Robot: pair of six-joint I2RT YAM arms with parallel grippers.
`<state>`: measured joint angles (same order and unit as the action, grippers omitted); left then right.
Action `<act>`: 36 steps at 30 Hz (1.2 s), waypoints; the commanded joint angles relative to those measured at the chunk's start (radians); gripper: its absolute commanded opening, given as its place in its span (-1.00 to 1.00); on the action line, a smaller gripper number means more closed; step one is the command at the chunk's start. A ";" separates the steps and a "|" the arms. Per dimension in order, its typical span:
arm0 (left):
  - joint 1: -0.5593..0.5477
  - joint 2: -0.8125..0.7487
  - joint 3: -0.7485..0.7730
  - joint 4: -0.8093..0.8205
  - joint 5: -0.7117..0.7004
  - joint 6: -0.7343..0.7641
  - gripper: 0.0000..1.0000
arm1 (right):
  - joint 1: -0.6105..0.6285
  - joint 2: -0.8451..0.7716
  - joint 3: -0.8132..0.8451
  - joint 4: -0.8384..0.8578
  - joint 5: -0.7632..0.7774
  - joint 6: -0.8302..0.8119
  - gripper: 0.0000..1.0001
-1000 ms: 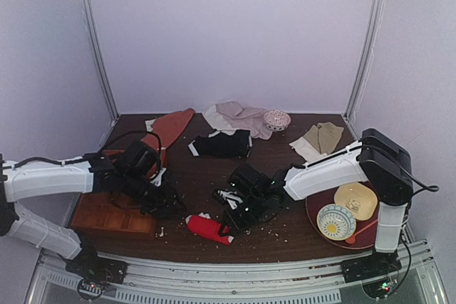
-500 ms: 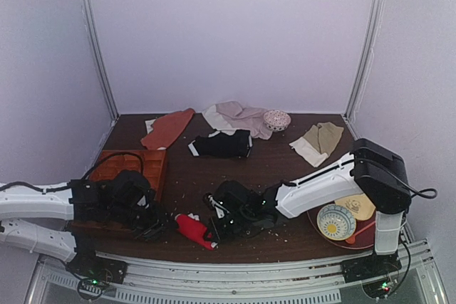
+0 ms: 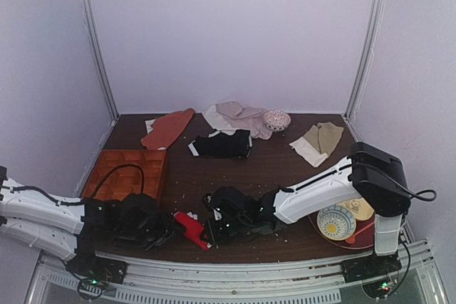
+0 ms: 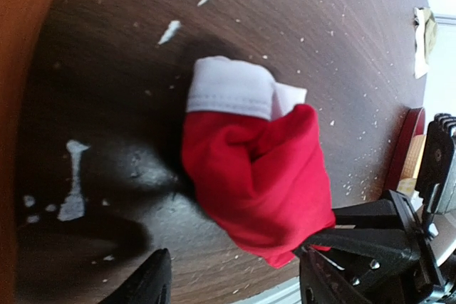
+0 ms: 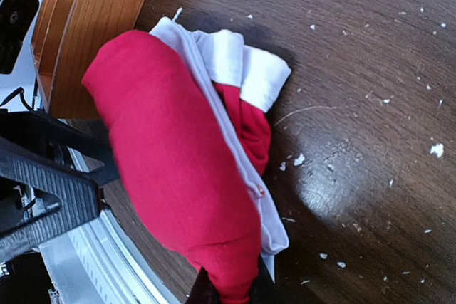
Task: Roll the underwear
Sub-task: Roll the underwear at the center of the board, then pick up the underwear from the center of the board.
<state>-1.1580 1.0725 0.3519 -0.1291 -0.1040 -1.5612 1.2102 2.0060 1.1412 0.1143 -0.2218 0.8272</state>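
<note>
On the dark desk [image 3: 285, 169], low and left of centre in the top view, the underwear [image 3: 191, 227] lies as a soft, bright red roll that would likely spring open unless pinched across its layers, where the right hand [image 5: 226, 291] clamps its end while the left hand [image 4: 231, 286] stands spread apart just beside it.

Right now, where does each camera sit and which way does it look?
Top external: above, behind the arms, looking down on the table; left gripper, right gripper show.
Left wrist: on left arm, facing the underwear; its open fingers show.
Right wrist: on right arm, facing the pinched underwear; fingertips show.
All share the underwear.
</note>
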 commanded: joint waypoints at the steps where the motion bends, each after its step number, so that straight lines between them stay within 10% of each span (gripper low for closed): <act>1: -0.026 0.045 -0.020 0.150 -0.097 -0.021 0.27 | 0.007 0.089 -0.054 -0.172 0.072 0.019 -1.00; 36: -0.052 0.312 -0.050 0.543 -0.160 0.050 0.13 | 0.028 0.111 -0.115 0.005 -0.051 0.100 -1.00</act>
<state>-1.2060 1.3533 0.2901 0.3874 -0.2840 -1.5368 1.2247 2.0304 1.0859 0.2909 -0.2325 0.9249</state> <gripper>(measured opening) 0.598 0.081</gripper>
